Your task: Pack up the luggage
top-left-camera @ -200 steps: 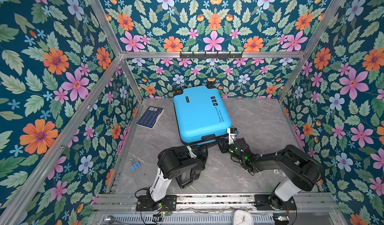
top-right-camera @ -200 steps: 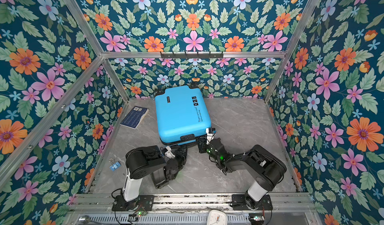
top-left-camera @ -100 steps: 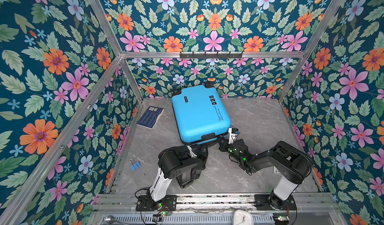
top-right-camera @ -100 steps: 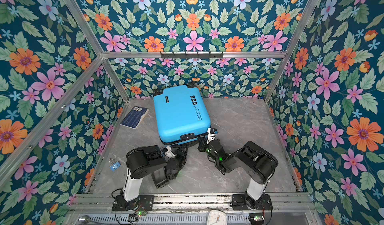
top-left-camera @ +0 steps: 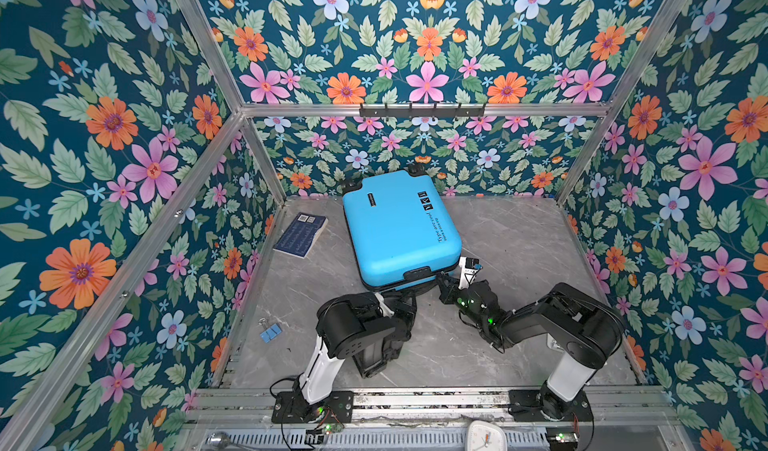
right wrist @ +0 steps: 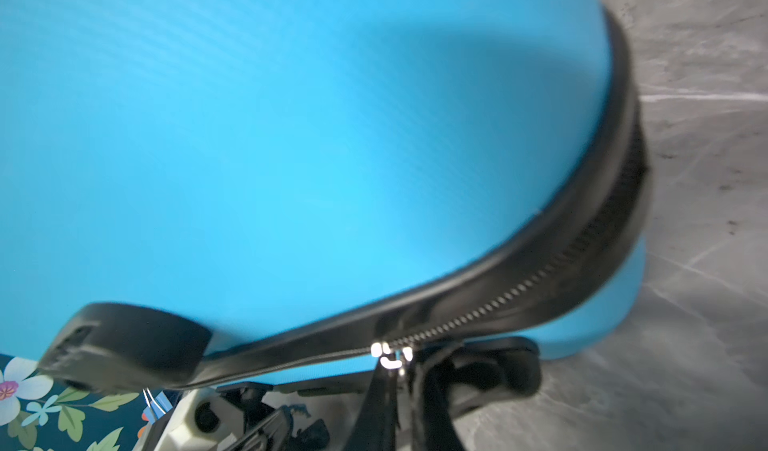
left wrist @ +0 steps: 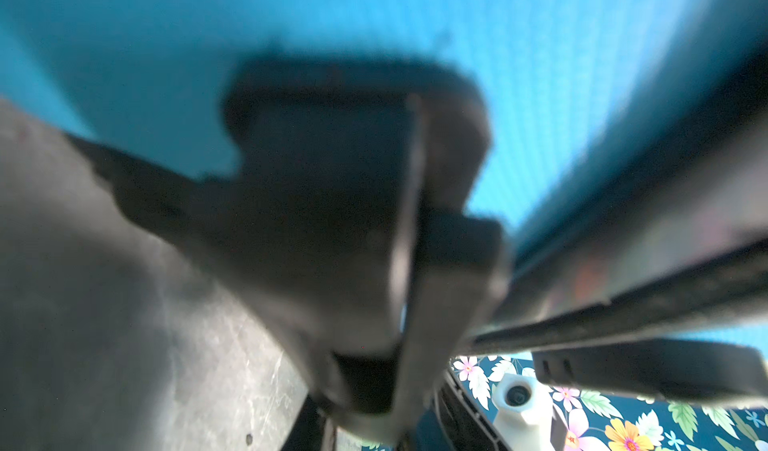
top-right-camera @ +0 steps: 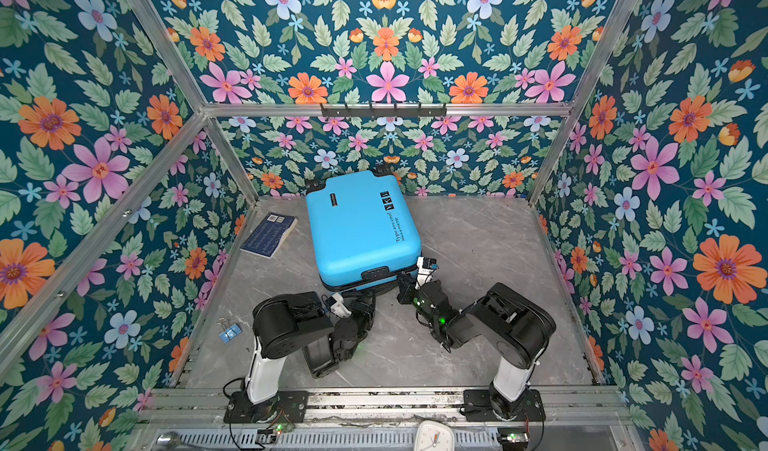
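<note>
Lying flat on the grey table (top-left-camera: 519,237), toward the back wall with its wheels rearward and its handle end facing the arms, the luggage (top-left-camera: 399,228) has its lid down. Its zipper (right wrist: 519,286) still looks closed, with the teeth meshed beyond the slider toward the rounded corner. The right gripper (right wrist: 401,380) is clenched on the silver zipper pull (right wrist: 388,355) at the case's near edge, and that thin tab is the likely weak spot. A tug angled away from the track could slip it out of the pinch, or jam the slider where the track bends round the corner. The shell sits on a smooth top, so a hard pull may drag or swing the whole case instead of running the zip. The left gripper (left wrist: 411,158) is pressed low against the near side of the shell, fingers close together; the blurred wrist view does not let me tell whether they grasp anything. If it is a brace, it looks slight. Both arms are folded low, elbows out, forearms reaching inward to the case's near edge in both top views.
</note>
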